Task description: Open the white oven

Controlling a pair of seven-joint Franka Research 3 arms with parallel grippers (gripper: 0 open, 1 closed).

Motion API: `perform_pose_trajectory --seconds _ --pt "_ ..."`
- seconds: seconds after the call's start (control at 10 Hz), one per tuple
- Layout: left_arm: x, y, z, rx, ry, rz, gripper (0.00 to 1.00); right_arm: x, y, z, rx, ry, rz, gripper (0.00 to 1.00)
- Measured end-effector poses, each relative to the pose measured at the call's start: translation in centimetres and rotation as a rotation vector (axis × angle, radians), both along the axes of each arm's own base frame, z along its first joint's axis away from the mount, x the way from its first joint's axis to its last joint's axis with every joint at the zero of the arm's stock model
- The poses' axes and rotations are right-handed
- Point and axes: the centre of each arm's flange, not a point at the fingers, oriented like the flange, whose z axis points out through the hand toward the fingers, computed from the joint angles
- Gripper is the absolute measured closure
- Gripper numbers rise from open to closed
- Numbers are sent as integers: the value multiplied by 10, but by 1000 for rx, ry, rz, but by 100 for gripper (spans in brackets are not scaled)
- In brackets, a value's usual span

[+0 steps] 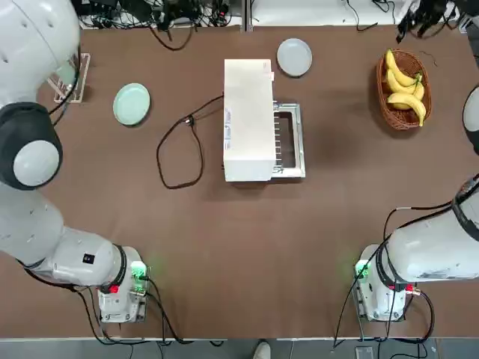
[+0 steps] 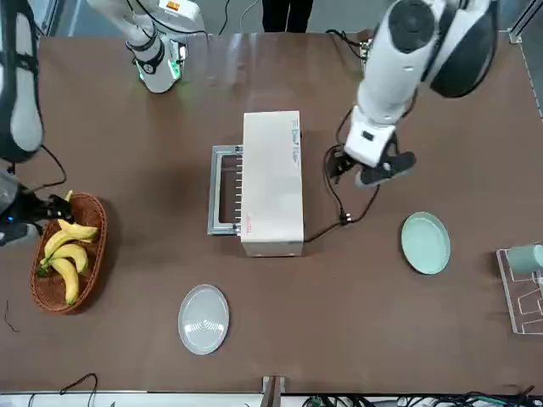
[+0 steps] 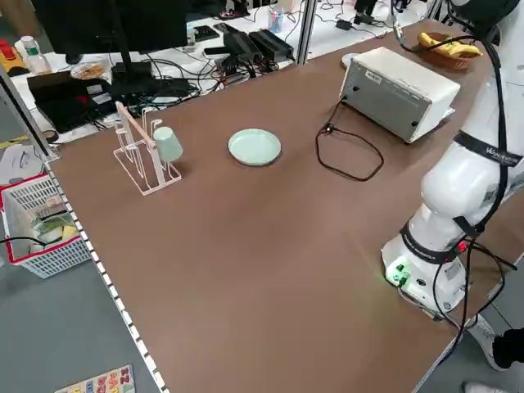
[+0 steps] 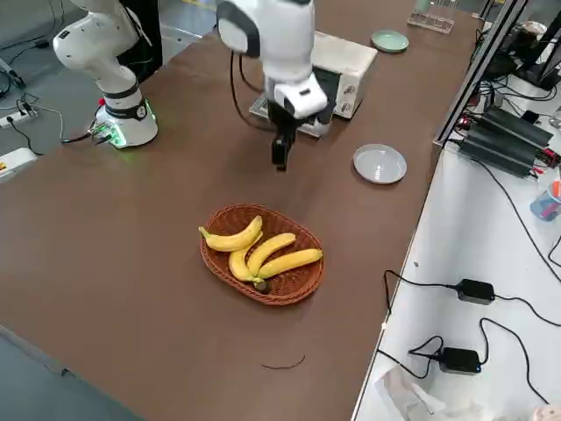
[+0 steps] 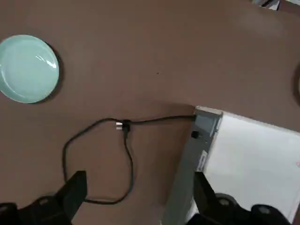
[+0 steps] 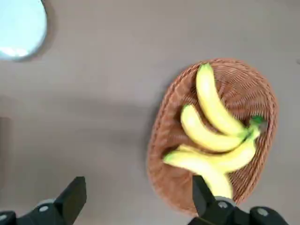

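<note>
The oven [image 1: 248,120] stands mid-desk [image 1: 224,247], door [image 1: 289,140] already lowered flat toward the right arm. A rigid, heavy box; take hold at the door's handle bar. Left tool [image 5: 136,199] and right tool [image 6: 136,199] hover spread, empty.

You're looking at a matt brown table [image 1: 247,239] with a smooth, even surface. The white oven [image 1: 248,120] has a painted casing with a dull sheen; its lowered door [image 1: 289,140] is framed in bright metal. The basket [image 1: 402,105] is rough woven wicker. Both plates, pale green [image 1: 131,103] and grey [image 1: 294,57], look glossy and glazed. The power cord [image 1: 179,146] is black rubbery plastic.
</note>
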Motion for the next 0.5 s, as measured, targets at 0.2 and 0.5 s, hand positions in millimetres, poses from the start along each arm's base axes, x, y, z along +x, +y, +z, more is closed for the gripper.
perform_pose_trajectory --seconds 0.2,0.5 --pt "12 53 5 38 59 -119 0 -20 55 83 33 17 -181 0" --pt "22 137 53 40 112 -242 0 -69 99 151 17 61 -242 0"
